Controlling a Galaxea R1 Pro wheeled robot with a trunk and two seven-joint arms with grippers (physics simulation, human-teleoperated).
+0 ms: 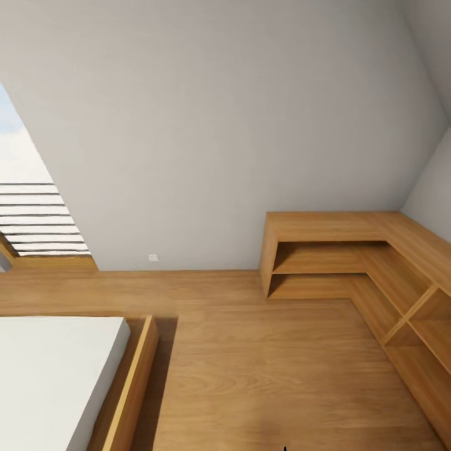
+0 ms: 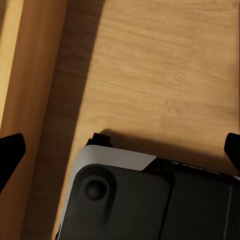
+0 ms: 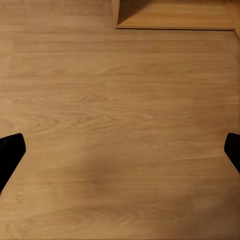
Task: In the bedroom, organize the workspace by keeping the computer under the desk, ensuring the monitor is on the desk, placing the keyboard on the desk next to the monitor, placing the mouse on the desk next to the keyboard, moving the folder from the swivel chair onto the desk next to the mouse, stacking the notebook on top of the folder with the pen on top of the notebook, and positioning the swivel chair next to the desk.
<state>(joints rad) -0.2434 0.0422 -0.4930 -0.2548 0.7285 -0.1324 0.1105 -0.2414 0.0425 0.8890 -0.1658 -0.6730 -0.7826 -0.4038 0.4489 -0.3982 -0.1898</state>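
None of the task's things are in sight; the head view looks at a bare grey wall and wooden floor. My left gripper (image 2: pixel 120 147) is open, its two black fingertips (image 2: pixel 10 150) far apart at the frame's sides, hanging over the robot's own dark base (image 2: pixel 145 200) and the floor. My right gripper (image 3: pixel 120 150) is open too, with black fingertips (image 3: pixel 10 152) wide apart above bare wooden floor and nothing between them.
A low L-shaped wooden shelf unit (image 1: pixel 351 250) runs along the back wall and right side. A bed with a white mattress (image 1: pixel 50 369) in a wooden frame (image 1: pixel 134 376) sits at lower left. A window with slatted blinds (image 1: pixel 34 219) is at left. Wooden floor (image 1: pixel 250 363) lies between.
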